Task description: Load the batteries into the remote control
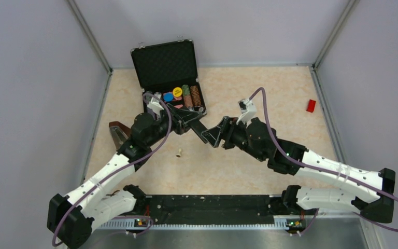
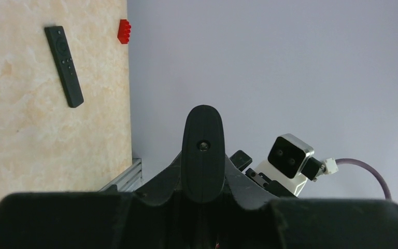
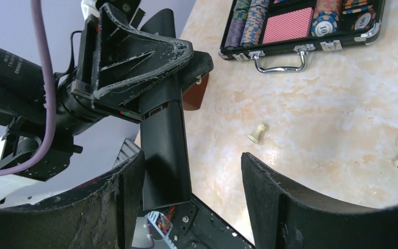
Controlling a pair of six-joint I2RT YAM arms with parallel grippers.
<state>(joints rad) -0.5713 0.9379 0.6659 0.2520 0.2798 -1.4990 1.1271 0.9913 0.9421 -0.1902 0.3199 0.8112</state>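
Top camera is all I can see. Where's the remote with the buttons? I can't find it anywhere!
Observer: The left wrist camera shows it. The remote lies flat on the table, buttons up, near a red block.
Operator: What are the left fingers holding, then?
Observer: They're shut on a black bar. The side that the right wrist camera sees has no buttons.
Operator: Have the right fingers grabbed it?
Observer: No. They're open, with the bar's end between them, close beside one finger and a clear gap to the other.
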